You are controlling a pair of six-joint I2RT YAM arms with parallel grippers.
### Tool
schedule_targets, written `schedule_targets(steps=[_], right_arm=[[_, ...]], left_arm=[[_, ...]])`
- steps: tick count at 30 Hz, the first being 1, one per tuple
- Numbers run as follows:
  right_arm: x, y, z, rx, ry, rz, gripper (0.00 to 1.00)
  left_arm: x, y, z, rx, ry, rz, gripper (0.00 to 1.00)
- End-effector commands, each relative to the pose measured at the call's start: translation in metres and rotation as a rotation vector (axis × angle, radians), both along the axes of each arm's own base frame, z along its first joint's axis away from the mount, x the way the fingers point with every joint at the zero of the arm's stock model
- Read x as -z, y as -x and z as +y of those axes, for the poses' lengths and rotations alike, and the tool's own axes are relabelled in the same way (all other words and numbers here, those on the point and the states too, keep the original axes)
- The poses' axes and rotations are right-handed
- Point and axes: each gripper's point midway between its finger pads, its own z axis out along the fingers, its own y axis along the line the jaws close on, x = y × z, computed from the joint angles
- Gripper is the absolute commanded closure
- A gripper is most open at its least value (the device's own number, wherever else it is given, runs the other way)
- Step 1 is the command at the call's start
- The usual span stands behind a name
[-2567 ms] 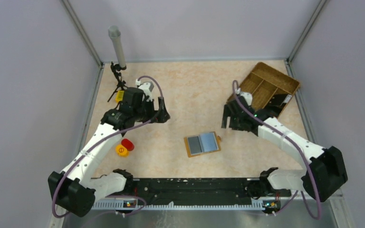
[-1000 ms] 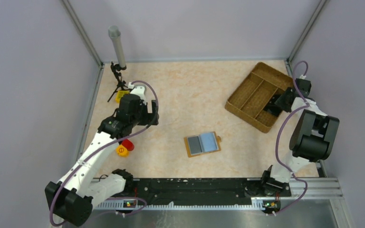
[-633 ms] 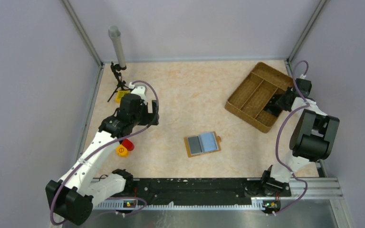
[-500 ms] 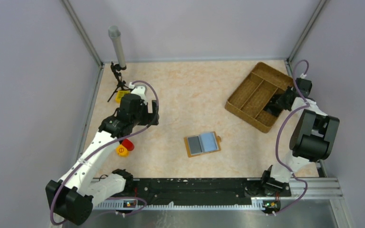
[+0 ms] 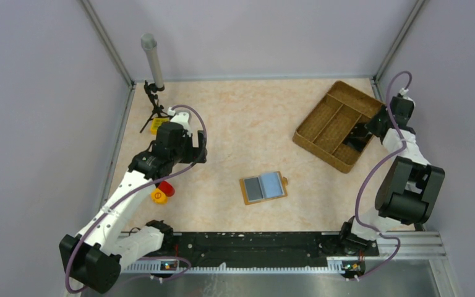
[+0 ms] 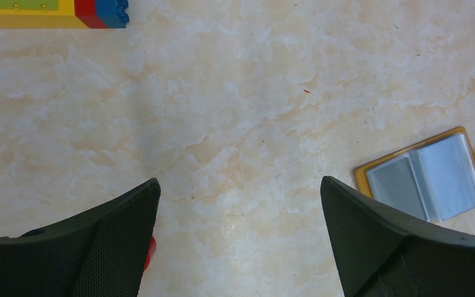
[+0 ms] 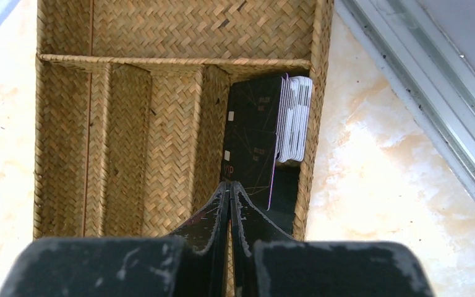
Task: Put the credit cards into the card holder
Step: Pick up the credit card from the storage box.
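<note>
Now, black, faintly lined credit card (image 7: 253,130); right end effector (image 7: 230,189) pinched together, left end effector (image 6: 240,181) wide.

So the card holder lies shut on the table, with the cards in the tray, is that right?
Not quite: the card holder lies open on the table, as the left wrist view shows; the cards are in the tray.

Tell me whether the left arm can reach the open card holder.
Probably yes: the left gripper hangs open over bare table, and the card holder lies to its right with nothing between them.
</note>
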Motion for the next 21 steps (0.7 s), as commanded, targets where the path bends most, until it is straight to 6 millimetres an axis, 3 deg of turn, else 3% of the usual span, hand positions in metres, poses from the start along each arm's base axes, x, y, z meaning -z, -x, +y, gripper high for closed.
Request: schedule_targets(steps=[1,5,11,21], right_arm=[[-0.035,-0.001,-0.01,0.025,0.048,-0.07,1.0],[-0.043,0.003,-0.01,0.022,0.065,-0.08,1.0],[-0.006,0.014,-0.01,0.04,0.045,0.006,0.79],[0.023,0.01,-0.017,0.054,0.041,0.067,0.73]], left_arm=[[-0.007,-0.005,-0.002,0.005,0.016,-0.04,0.01],[-0.008,-0.005,-0.002,0.009,0.022,-0.043,0.01],[-0.009,-0.003,-0.005,0.02,0.033,-0.042,0.01],[-0.008,-0.004,-0.005,0.021,0.033,-0.04,0.01]])
